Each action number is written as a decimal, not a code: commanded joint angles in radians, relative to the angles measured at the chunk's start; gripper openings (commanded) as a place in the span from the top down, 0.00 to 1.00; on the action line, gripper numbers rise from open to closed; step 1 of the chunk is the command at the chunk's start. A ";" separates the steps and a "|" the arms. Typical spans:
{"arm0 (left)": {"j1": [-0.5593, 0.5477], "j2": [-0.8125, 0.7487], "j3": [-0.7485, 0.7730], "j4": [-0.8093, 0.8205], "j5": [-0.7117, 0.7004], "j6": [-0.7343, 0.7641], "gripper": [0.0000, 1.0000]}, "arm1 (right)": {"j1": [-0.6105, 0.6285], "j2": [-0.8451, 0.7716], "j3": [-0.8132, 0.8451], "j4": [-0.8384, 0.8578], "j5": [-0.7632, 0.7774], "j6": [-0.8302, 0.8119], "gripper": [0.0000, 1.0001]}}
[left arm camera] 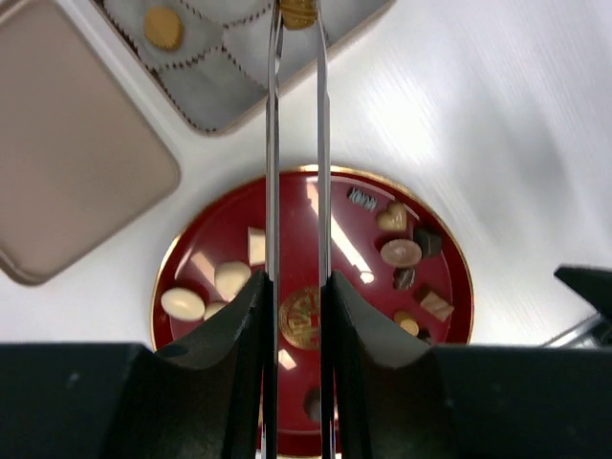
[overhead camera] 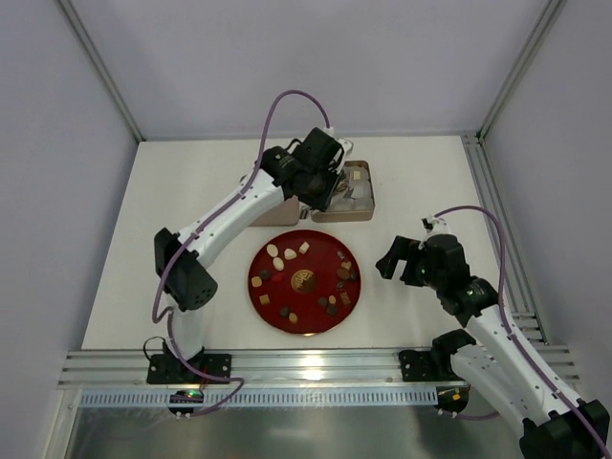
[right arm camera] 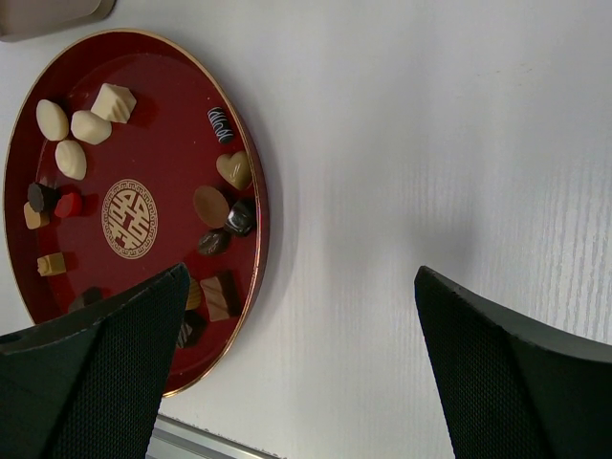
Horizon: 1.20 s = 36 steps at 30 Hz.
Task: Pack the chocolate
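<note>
Two arms reach out over the white desk (overhead camera: 182, 191). Nearest, on the right, the right tool (right arm camera: 301, 273) hangs above bare desk just beside the red plate (overhead camera: 320, 256), its fingers spread wide with nothing between them. Many chocolates (right arm camera: 212, 206) lie loose on the plate in the middle of the desk: cream ovals toward one side, dark and tan pieces toward the other, set round a gold emblem (right arm camera: 130, 218) at its centre. Farther off, beyond the plate, stands an open box (overhead camera: 349, 218) lined with crinkled white paper cups (left arm camera: 225, 86), one of which holds a tan oval sweet (left arm camera: 163, 27). A flat tan lid (left arm camera: 67, 163) lies just beside the box. The left tool (left arm camera: 297, 33) is over the box, its long thin blades pinching a tan candy (left arm camera: 297, 11) above the cups.
</note>
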 commanded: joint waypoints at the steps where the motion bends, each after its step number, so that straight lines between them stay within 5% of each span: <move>1: 0.020 0.088 0.139 0.031 0.036 0.039 0.76 | 0.003 0.004 0.018 0.034 0.011 -0.005 0.00; 14: 0.040 0.297 0.258 0.143 0.022 0.050 0.75 | 0.003 -0.002 0.038 0.003 0.016 -0.019 0.00; 36: 0.056 0.368 0.247 0.200 0.042 0.060 0.71 | 0.001 -0.004 0.049 -0.005 0.008 -0.017 0.00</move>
